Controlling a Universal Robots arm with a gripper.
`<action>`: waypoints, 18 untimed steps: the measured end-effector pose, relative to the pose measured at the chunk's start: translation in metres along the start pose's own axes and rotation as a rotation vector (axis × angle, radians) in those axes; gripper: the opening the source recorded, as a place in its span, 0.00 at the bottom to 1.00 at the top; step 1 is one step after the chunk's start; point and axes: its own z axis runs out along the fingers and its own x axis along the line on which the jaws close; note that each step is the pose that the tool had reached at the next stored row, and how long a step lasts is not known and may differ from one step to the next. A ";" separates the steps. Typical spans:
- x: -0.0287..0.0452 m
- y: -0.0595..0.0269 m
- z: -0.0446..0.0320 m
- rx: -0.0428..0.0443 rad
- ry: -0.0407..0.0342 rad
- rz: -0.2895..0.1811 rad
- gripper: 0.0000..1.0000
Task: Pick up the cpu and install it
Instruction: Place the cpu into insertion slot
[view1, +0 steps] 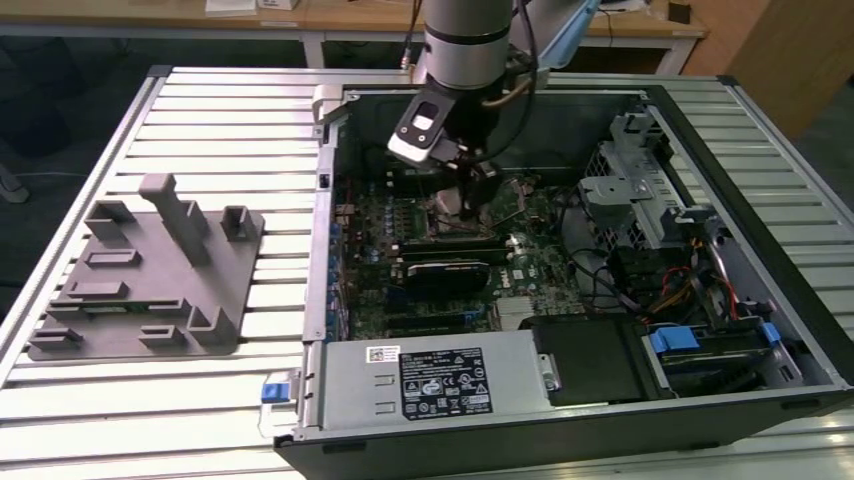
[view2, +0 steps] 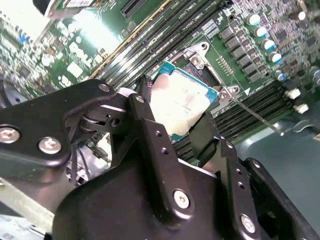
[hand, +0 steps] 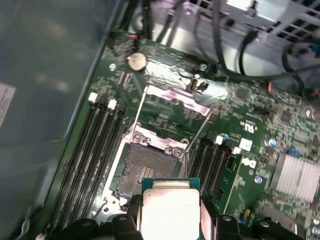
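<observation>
**Gripped cpu (view2: 182, 102) hangs near open socket (hand: 147, 167)**

Exterior view: the hand (view1: 461, 205) is inside the computer case (view1: 534, 440). Second wrist view: it pinches the cpu's edges. First wrist view: a tilted or offset seating could bend socket pins.

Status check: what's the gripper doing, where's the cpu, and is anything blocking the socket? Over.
Gripper shut on cpu, held just off the socket, not seated. Socket bare, retention frame swung up. Nothing in the way.
</observation>
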 end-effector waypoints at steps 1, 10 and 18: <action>0.0000 0.0000 0.0001 0.0011 -0.0010 0.018 0.55; 0.0001 -0.0001 0.0017 0.0106 -0.0095 0.182 0.55; 0.0014 0.0002 0.0038 0.0155 -0.0138 0.262 0.55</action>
